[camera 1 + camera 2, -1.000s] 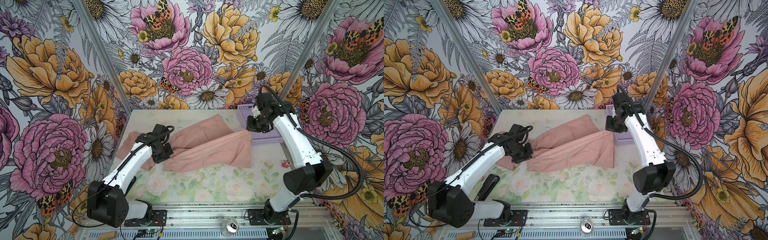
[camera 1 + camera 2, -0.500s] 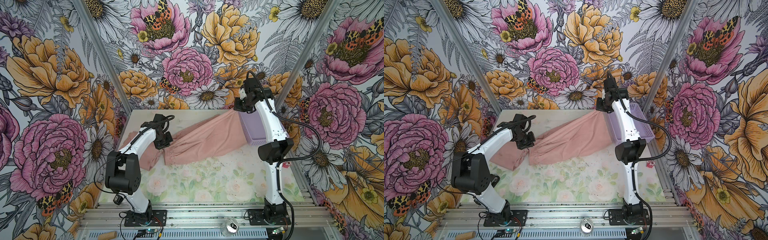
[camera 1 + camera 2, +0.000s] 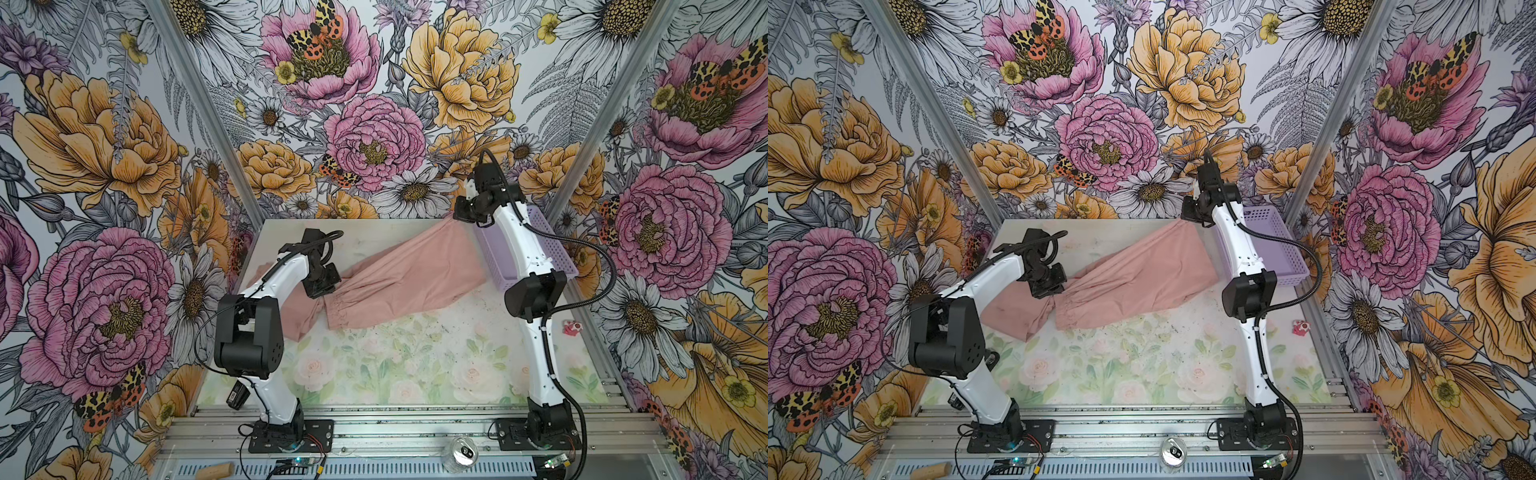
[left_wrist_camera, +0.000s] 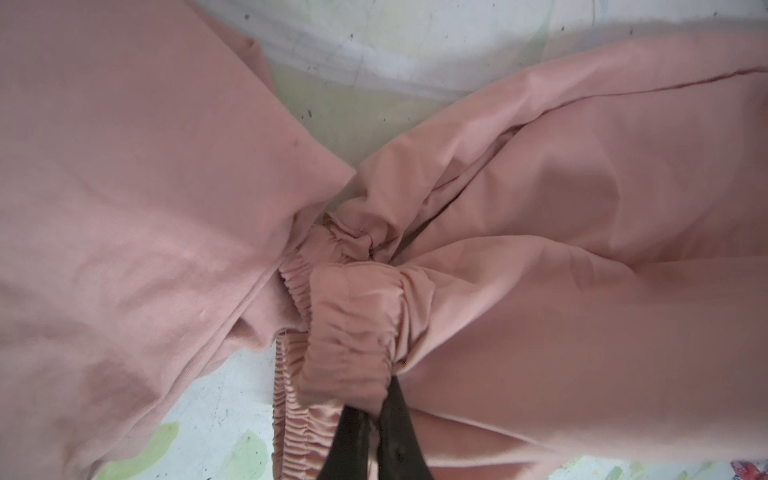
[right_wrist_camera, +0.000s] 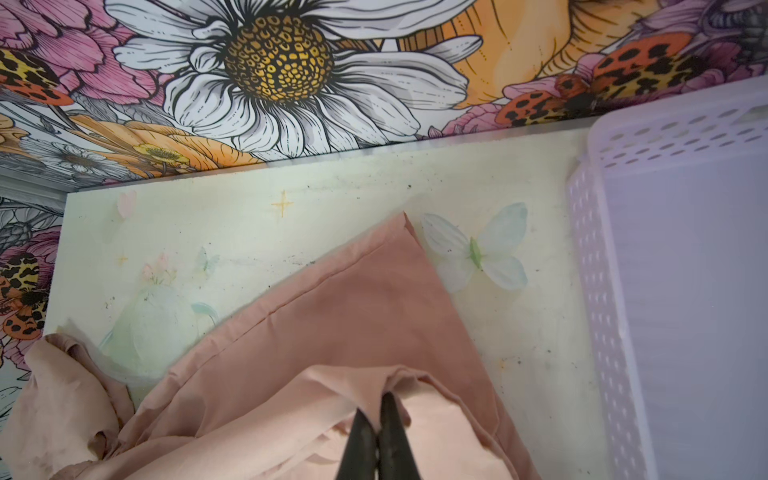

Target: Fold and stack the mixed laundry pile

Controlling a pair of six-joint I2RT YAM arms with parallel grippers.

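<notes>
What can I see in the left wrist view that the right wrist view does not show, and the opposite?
Only the left wrist view shows the gathered elastic waistband of the pink shorts, pinched by the shut left gripper, and a second pink garment beside it.

Only the right wrist view shows the lavender basket, the floral wall, and the shut right gripper pinching the shorts' far end.

Both show pink cloth lying on the table.

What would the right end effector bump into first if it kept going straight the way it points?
Probably the table. The right end effector, shut on the pink shorts, points down and toward the back wall; beyond the cloth lies bare tabletop, then the wall. Depth is unclear.
</notes>
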